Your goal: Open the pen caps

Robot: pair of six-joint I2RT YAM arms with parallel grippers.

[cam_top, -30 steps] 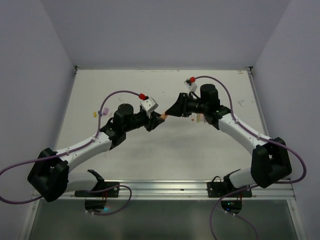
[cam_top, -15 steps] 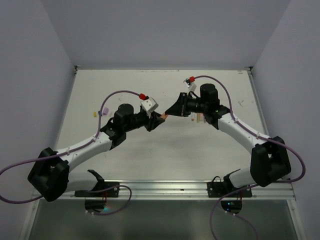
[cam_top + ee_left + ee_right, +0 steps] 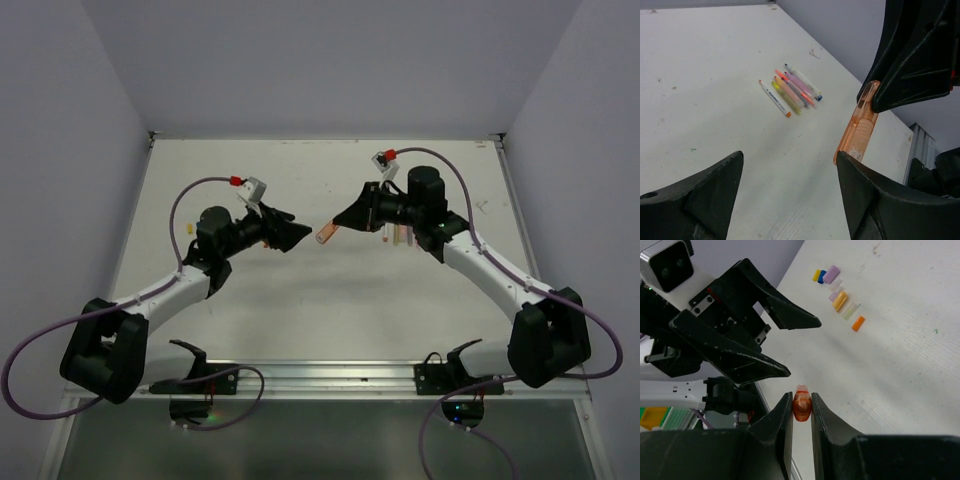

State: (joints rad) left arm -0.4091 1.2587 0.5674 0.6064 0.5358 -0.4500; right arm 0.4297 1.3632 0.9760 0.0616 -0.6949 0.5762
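1. Mid-frame in the top view, R gripper (image 3: pixel 340 220) is clamped on an orange pen (image 3: pixel 326 232), held up off the table (image 3: pixel 300 300).
2. L gripper (image 3: pixel 298 230) sits just left of that pen w/ jaws wide apart, gripping nothing. The pen's free end points at it w/ a small gap.
3. Other pens (image 3: pixel 790 90) lie side by side in a tight row, upper centre of the L wrist view. In the top view they're partly hidden under the R wrist.
4. Pen caps (image 3: pixel 840 295) are a loose cluster on the table, upper right of the R wrist view: yellow, blue, lilac, orange.
5. L gripper's fingers stand btwn the held pen and the caps in that view.
6. Walls (image 3: pixel 60 150) close off the left, right and far table edges. The widest stretch of tabletop shows btwn the arms, lower centre of frame.
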